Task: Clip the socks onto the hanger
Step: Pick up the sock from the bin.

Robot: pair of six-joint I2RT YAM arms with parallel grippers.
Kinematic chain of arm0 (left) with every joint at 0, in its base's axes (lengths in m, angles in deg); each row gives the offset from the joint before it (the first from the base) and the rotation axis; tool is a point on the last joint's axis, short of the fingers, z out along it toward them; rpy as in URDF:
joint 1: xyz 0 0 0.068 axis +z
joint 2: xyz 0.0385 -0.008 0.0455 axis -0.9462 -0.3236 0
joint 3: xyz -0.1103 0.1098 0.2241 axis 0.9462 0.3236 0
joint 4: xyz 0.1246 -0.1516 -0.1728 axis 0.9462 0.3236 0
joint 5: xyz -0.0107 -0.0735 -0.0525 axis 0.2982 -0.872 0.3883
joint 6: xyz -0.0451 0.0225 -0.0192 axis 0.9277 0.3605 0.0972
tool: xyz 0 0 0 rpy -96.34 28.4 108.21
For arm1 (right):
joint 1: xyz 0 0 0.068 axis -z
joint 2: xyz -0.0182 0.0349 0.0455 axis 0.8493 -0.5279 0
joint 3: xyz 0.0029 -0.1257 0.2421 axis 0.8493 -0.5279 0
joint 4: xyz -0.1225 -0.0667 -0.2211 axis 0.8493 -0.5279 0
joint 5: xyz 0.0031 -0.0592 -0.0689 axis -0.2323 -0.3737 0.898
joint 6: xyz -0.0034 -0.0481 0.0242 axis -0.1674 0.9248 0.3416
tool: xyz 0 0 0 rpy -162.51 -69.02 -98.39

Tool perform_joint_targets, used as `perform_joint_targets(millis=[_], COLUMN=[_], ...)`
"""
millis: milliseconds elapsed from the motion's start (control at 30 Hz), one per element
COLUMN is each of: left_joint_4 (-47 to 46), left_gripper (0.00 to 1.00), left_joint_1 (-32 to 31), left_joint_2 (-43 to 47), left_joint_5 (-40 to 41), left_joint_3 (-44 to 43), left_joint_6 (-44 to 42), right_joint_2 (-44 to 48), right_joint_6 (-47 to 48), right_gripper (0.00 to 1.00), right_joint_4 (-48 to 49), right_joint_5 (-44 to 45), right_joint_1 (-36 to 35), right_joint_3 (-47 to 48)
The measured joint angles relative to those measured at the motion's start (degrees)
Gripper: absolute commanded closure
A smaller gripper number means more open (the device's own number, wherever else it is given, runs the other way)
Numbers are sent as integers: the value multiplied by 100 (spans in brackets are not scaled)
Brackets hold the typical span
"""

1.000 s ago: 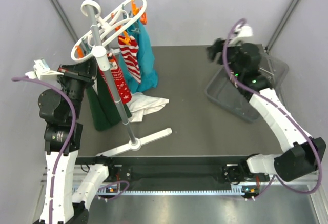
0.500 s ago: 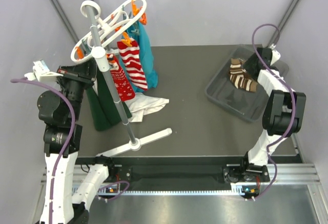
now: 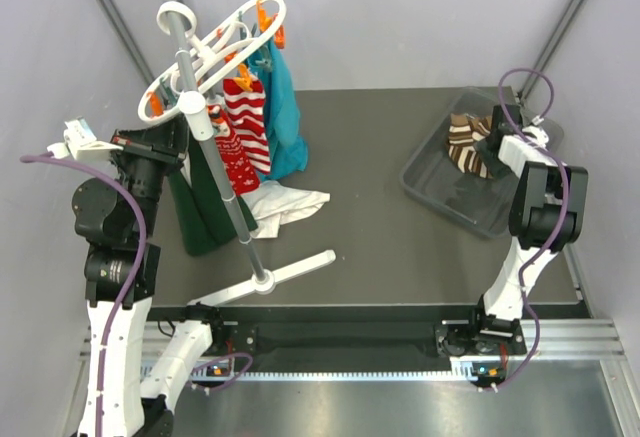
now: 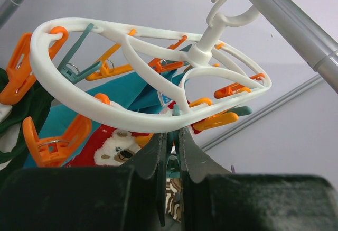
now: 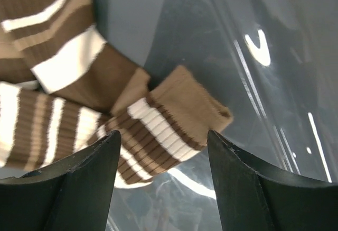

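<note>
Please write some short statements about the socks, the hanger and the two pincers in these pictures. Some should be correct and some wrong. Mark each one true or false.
1. The right pincer is open above a brown striped sock that lies in the bin. True.
2. A red-and-white striped sock hangs from the hanger. True.
3. The white cloth is clipped to the hanger. False: it lies crumpled on the table, below the hanging clothes.
4. The left pincer is wide open. False: its fingers stand close together, just under the hanger's ring.
</note>
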Motion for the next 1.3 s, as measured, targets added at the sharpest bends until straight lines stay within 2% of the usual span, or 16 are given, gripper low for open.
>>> perform_joint_targets(millis=[133, 200, 300, 333, 533, 733, 867, 1067, 1300], left_joint_4=[15, 20, 28, 31, 39, 42, 44, 48, 52], left_gripper=[100, 100, 100, 100, 100, 100, 100, 100, 100], left_joint_1=[0, 0, 0, 0, 0, 0, 0, 0, 0], left_joint_2=[24, 33, 33, 35, 35, 35, 35, 35, 35], left_joint_5=[0, 0, 0, 0, 0, 0, 0, 2, 2], left_joint_3=[0, 0, 0, 0, 0, 0, 0, 0, 0], left_joint_6=[0, -2, -2, -2, -2, 0, -4, -15, -15], right_joint_2=[-13, -48, -177, -192, -227, -190, 197, 1523, 3198], right_joint_6=[-192, -247, -284, -282, -280, 31, 686, 1963, 2986], right_gripper=[47, 50, 61, 69, 100, 100, 100, 100, 100], right_joint_4=[-50, -39, -4, 20, 122, 153, 129, 179, 739], right_joint_5=[142, 184, 225, 243, 240, 254, 400, 437, 190], right_joint_1=[2, 2, 7, 7, 13, 7, -61, -173, -254], right_joint_3=[-120, -131, -131, -131, -133, -133, -144, -146, -369])
